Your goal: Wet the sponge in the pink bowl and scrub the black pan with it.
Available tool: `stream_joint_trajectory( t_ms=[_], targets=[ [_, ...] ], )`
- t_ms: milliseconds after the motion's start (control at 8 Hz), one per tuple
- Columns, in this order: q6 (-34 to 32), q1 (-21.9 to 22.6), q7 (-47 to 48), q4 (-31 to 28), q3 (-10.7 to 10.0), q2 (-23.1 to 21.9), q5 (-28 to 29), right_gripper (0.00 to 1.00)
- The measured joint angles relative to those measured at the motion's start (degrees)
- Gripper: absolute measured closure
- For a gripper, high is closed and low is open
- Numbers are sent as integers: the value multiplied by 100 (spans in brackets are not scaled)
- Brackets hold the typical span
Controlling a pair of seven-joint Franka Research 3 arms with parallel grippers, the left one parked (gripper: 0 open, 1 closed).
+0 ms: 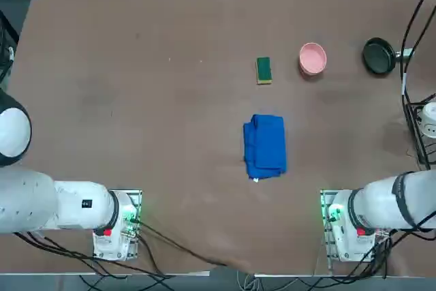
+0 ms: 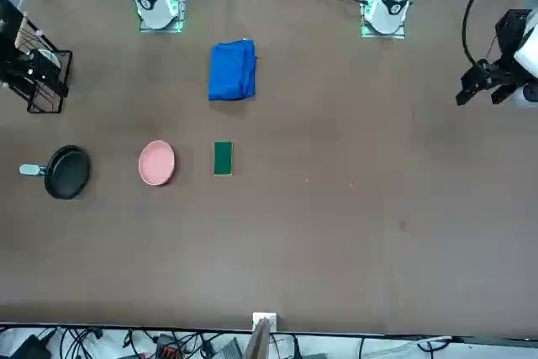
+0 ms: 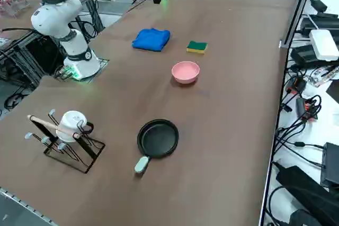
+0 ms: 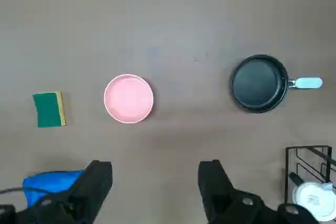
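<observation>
The sponge (image 1: 263,70), green on top with a yellow edge, lies flat on the brown table. To its right stands the pink bowl (image 1: 313,58), and further right the black pan (image 1: 379,56), its pale handle pointing at the table's right edge. My right gripper (image 4: 155,169) is open and holds nothing. In the wrist view it hangs high over the table, on the robot's side of the bowl (image 4: 128,98), with the sponge (image 4: 49,109) and the pan (image 4: 259,83) on either side. The three things stand apart in a row.
A folded blue cloth (image 1: 265,146) lies between the sponge and the arms' bases. A black wire rack holding a white mug (image 3: 69,136) stands at the table's right edge, near the pan. Cables run along that edge.
</observation>
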Motion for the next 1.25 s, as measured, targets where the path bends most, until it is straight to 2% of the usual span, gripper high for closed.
stream_joint_trajectory(
  t_ms=[625,1250],
  targets=[
    [-64,36,0,-40,-4,85,-25,0],
    [160,420,11,-78,19,354,-15,0]
  ],
)
